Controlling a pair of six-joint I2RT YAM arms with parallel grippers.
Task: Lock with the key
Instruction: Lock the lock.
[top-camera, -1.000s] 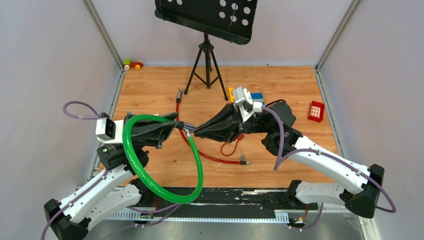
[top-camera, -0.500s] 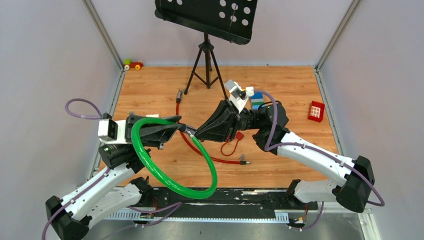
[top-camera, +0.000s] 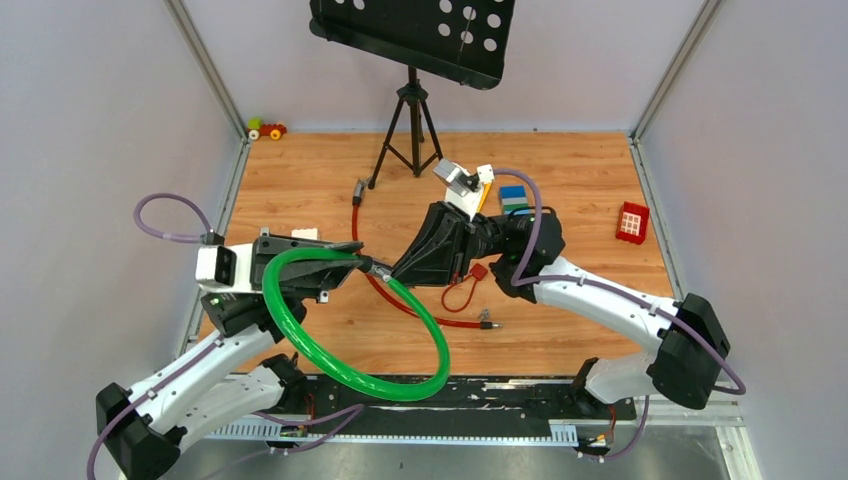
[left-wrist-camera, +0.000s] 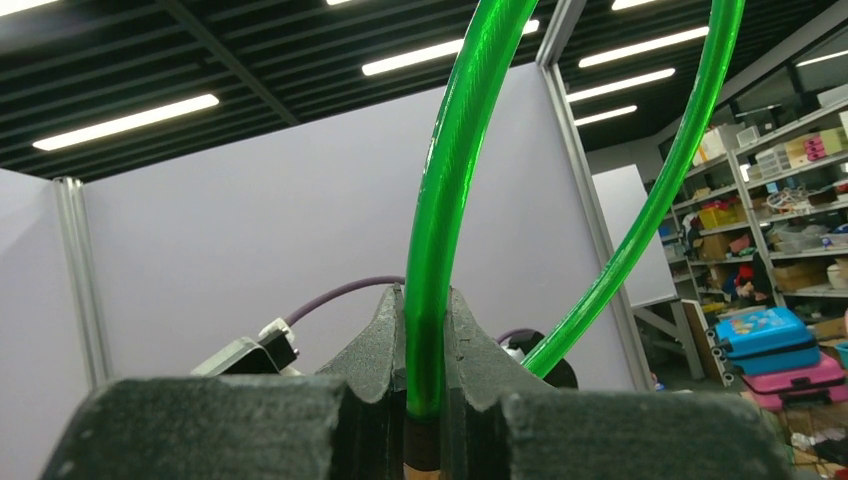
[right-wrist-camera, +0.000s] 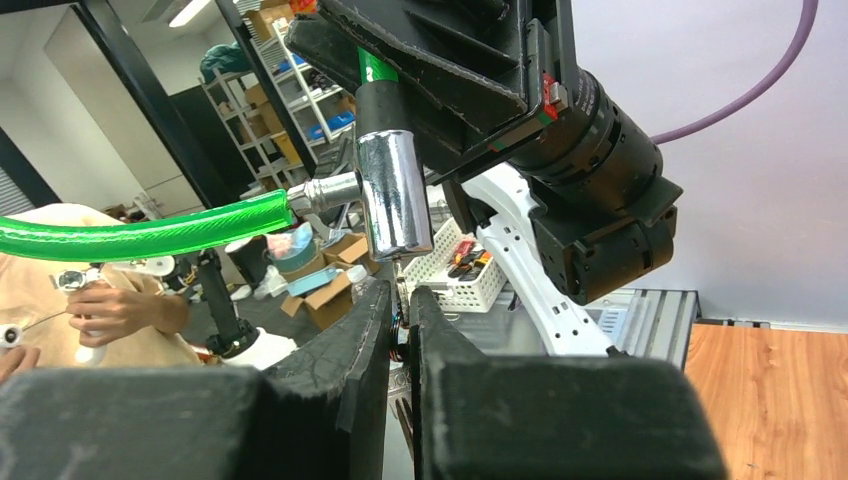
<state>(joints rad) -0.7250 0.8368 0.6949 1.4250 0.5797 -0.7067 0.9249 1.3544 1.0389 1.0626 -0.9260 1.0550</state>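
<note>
Pinching the key (right-wrist-camera: 399, 272), right tool (right-wrist-camera: 400, 295) meets the lock barrel (right-wrist-camera: 393, 195) end-on, key aligned lengthwise — left tool (left-wrist-camera: 423, 300) clamps the green cable (left-wrist-camera: 453, 170).

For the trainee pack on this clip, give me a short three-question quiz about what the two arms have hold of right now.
1. Which cable does the left claw grip? A red, B green, C purple.
2. True or false: the right claw is wide open and holds nothing.
3. Fill in: the red cable lies loose on the wooden ___.

Key
1. B, the green cable.
2. False: it is pinched on the thin key.
3. table.
</note>
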